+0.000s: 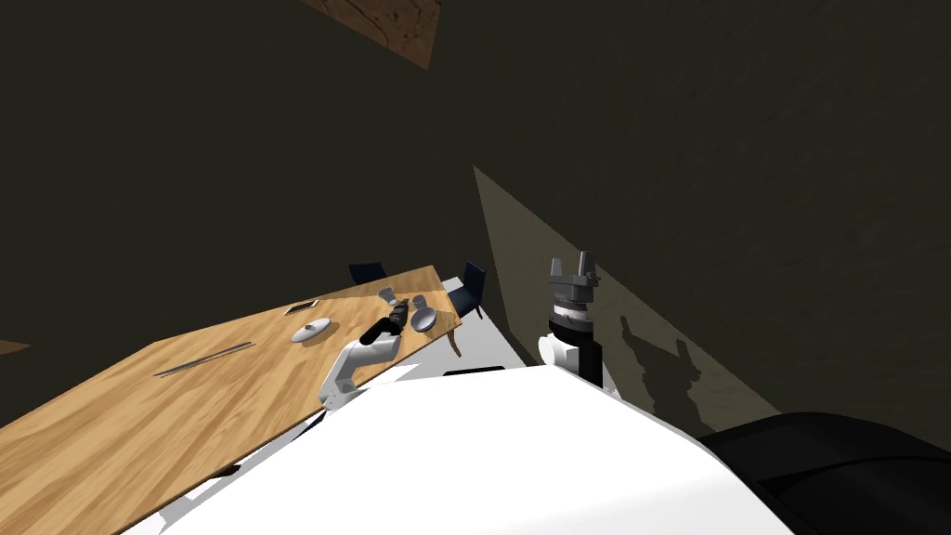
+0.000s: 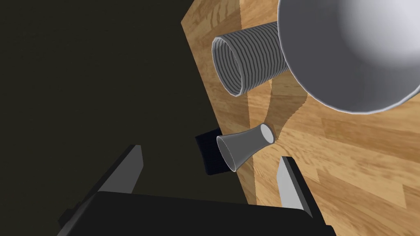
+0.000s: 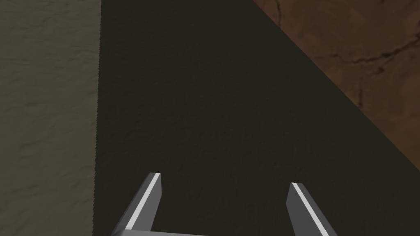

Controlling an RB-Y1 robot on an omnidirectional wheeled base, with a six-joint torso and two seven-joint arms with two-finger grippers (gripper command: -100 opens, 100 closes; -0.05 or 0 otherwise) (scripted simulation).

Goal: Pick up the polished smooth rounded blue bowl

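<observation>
Left wrist view: our left pincer [image 2: 207, 178], released, blades apart, nothing between them. Bowl [image 2: 352, 53], drawn grey rather than blue, on the desk [image 2: 348, 172] near its corner, off to one side of the pincer's line and not between the blades. Ribbed cup [image 2: 250, 57], standing upright, partly hidden behind the bowl. Small smooth cup [image 2: 245, 146], standing upright near the desk edge, nearest the blades. Step in hand, as we judge it: the approach, with the grasp not yet made. The next move calls for shifting across to the bowl's rim, one blade inside and one outside, clear of both cups. The desk edge is close, so a nudge could knock the small cup off. Open wood lies inboard. Head view: right pincer [image 1: 571, 265], raised beside the desk, released, empty.
</observation>
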